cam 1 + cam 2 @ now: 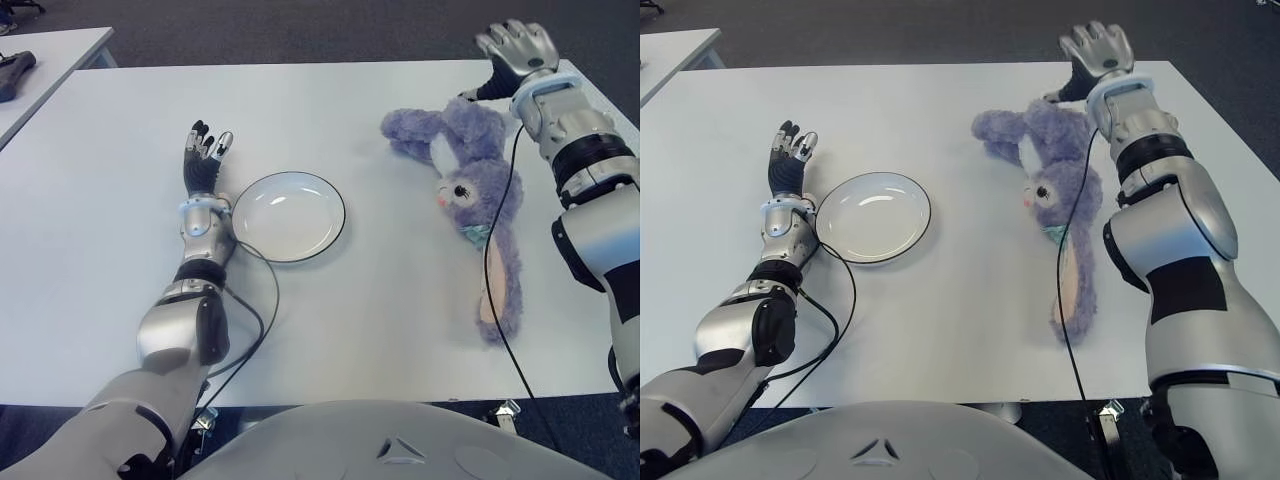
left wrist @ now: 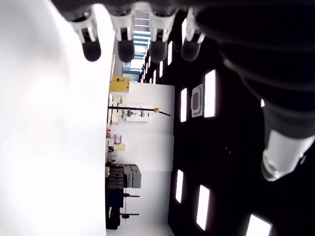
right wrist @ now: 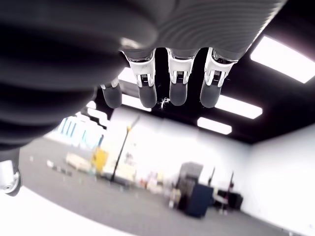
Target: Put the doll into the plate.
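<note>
One doll (image 1: 470, 190), one plate (image 1: 289, 216), two empty hands.

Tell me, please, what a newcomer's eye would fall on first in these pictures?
First the purple doll, a long-eared rabbit sprawled on the white table to the robot's right. The empty white plate sits apart from it, nearer the middle. The left hand shows just left of the plate, fingers open, and the right hand is beyond the doll at the far edge, holding nothing.
</note>
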You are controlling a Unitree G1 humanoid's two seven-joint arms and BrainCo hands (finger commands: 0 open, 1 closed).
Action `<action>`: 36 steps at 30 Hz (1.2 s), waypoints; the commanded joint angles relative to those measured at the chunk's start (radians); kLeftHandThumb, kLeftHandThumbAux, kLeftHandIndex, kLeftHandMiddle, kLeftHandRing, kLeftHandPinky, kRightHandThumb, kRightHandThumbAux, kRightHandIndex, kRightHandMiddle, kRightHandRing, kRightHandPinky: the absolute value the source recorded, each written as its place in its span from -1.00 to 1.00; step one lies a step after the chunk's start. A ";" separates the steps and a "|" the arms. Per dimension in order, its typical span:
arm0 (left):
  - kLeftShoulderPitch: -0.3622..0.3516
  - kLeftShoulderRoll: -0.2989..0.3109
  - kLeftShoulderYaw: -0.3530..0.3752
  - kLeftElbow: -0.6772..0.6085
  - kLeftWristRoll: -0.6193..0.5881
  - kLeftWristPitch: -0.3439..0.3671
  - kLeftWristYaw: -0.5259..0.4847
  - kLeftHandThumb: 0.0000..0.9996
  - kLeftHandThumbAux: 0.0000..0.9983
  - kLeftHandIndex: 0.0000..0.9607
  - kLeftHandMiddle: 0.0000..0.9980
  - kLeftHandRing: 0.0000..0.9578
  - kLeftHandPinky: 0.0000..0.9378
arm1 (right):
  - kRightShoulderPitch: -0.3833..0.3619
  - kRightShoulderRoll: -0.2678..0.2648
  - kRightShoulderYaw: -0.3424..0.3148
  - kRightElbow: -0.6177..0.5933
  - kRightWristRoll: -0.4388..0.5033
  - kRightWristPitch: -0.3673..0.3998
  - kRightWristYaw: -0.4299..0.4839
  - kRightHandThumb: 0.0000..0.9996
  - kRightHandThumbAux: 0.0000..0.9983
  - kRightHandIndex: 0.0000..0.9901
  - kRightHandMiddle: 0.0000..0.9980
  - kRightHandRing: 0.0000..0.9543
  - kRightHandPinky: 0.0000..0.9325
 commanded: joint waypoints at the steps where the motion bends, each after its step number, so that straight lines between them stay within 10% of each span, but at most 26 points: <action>1: 0.270 -0.104 0.005 0.166 -0.003 0.019 0.036 -1.00 0.17 -0.96 -0.87 -0.94 -1.00 | 0.060 -0.019 0.017 -0.011 -0.012 -0.064 0.051 -0.61 -0.12 -0.89 -1.00 -1.00 -0.95; 22: 0.260 -0.106 -0.005 0.168 0.011 0.036 0.056 -1.00 0.18 -0.96 -0.88 -0.94 -1.00 | -0.028 -0.145 -0.013 -0.133 -0.011 -0.184 -0.019 -0.60 -0.12 -0.92 -1.00 -1.00 -0.86; 26: 0.258 -0.109 0.000 0.168 0.006 0.036 0.057 -1.00 0.19 -0.96 -0.88 -0.94 -1.00 | 0.018 -0.186 -0.042 -0.212 -0.001 -0.204 -0.083 -0.62 -0.12 -0.89 -1.00 -0.97 -0.81; 30: 0.259 -0.108 0.002 0.168 0.004 0.033 0.050 -1.00 0.20 -0.96 -0.87 -0.93 -1.00 | 0.218 -0.265 -0.146 -0.489 0.061 -0.184 -0.132 -0.63 -0.15 -0.85 -0.92 -0.88 -0.69; 36: 0.257 -0.106 0.005 0.169 0.004 0.033 0.044 -1.00 0.22 -0.96 -0.86 -0.92 -1.00 | 0.349 -0.257 -0.230 -0.664 0.085 -0.114 -0.139 -0.60 -0.17 -0.80 -0.85 -0.80 -0.56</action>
